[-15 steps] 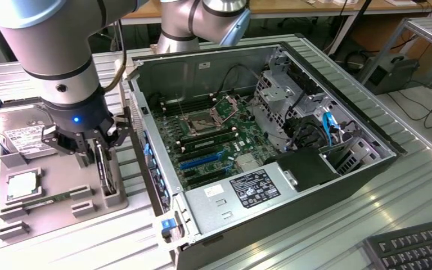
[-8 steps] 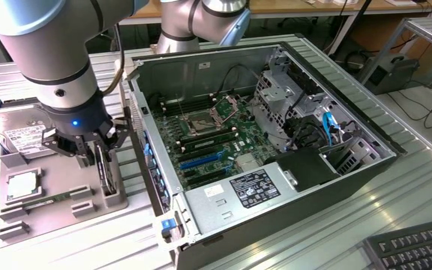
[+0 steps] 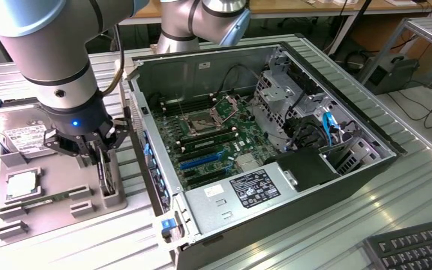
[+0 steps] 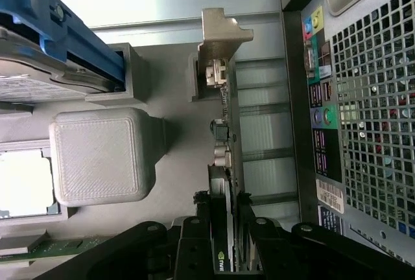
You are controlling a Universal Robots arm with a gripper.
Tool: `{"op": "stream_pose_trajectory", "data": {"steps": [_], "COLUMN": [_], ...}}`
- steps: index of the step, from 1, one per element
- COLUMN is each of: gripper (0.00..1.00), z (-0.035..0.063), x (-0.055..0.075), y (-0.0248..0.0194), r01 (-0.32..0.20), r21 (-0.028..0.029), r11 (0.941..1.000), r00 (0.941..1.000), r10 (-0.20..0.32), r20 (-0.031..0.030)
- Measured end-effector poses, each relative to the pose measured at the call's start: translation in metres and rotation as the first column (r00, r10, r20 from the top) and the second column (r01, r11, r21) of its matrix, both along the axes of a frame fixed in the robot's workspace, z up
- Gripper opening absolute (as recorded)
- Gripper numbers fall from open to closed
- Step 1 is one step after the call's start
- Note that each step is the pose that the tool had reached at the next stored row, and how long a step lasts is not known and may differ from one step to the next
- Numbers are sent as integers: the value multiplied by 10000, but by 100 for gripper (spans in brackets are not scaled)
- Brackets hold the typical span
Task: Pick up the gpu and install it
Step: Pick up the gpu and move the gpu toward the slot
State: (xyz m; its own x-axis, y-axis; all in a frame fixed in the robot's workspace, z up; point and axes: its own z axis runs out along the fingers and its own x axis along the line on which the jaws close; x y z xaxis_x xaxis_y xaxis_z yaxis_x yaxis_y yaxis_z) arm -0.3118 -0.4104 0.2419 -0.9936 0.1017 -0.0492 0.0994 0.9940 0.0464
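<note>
Grey tray (image 3: pixel 51 216), gpu (image 3: pixel 108 177) on edge
hand (image 3: pixel 99 156) straight above it, pinched narrow on the card; its long axis runs alongside the PC case (image 3: pixel 193 70).

Gripper: my black-fingered gripper (image 3: pixel 99 160) hangs just beside the open grey metal computer case (image 3: pixel 171 73), on the exterior view's left of it.
Card: thin dark flat gpu (image 3: pixel 109 180) stands on edge in a grey plastic holder tray (image 3: pixel 64 169) against the case, top edge pinched between my fingers (image 3: pixel 95 153).
Drive: boxy silver hard drive with white label (image 3: pixel 22 135), farther from the case than the card.
</note>
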Motion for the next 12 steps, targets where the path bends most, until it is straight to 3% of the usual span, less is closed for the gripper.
{"op": "stream_pose_trajectory", "data": {"steps": [5, 12], "gripper": [27, 27], "z": [-1, -2], "x": [0, 1], "y": [0, 0], "r01": [-16, -496], "r21": [3, 21], "r11": [10000, 9988], "r00": [10000, 9988], "r10": [16, 496], "r20": [2, 4]}}
